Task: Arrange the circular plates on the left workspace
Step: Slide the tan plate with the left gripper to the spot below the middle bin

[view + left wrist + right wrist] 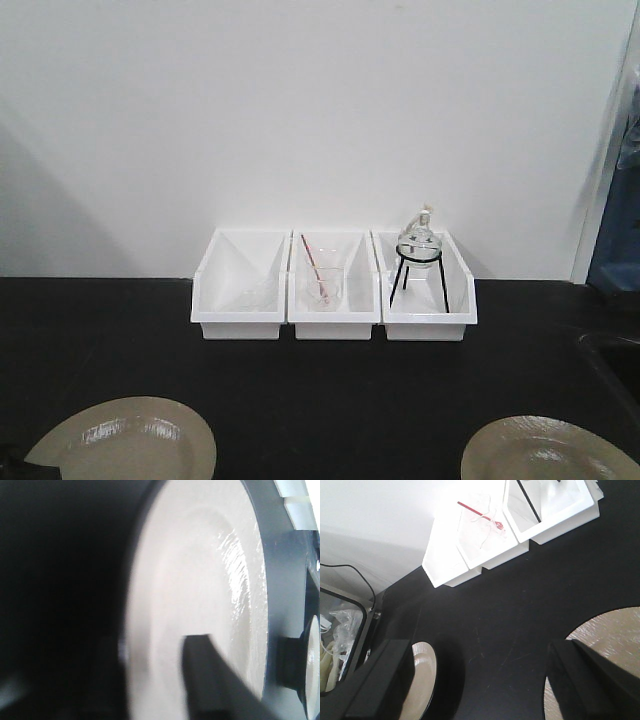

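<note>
I am facing a plain white painted wall (320, 100), a soft grey shadow (60, 200) lying across its left side. A flat matte black benchtop (330, 390) is running along its foot, a blue panel (615, 240) showing at far right.

Glossy beige plates (130, 440), matte black benchtop (330, 400), 3 white plastic bins (335, 328).

No legible text, labels, brands, numbers or signs, on any surface in view
</note>
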### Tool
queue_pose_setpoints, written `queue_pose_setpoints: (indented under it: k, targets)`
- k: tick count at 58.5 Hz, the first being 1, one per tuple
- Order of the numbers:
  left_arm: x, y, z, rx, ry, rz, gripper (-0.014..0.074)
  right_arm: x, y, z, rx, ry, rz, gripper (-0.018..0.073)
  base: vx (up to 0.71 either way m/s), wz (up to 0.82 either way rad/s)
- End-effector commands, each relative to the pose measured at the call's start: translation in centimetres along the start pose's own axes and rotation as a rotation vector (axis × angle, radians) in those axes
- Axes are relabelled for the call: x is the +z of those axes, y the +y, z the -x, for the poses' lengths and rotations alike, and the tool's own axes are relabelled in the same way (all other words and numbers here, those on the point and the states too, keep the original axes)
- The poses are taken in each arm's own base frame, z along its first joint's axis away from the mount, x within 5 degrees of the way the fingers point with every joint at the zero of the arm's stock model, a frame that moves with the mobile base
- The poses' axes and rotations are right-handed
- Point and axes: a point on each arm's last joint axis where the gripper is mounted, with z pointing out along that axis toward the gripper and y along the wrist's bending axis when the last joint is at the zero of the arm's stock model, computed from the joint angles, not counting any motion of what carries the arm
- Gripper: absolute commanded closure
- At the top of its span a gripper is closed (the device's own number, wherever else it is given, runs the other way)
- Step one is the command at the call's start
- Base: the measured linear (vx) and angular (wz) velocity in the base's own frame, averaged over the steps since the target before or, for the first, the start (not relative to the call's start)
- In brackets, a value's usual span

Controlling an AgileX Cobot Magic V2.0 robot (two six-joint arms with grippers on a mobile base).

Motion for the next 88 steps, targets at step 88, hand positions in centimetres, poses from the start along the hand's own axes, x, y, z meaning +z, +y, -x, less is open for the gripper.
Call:
queue_pose_setpoints:
  k: [88]
  targets:
    - [16.7, -19.7, 0.7, 0.004, 0.103, -0.473, 0.0597, -0.8, 1.8, 0.9, -0.040, -0.060, 0.057, 0.0038, 0.00, 0.00]
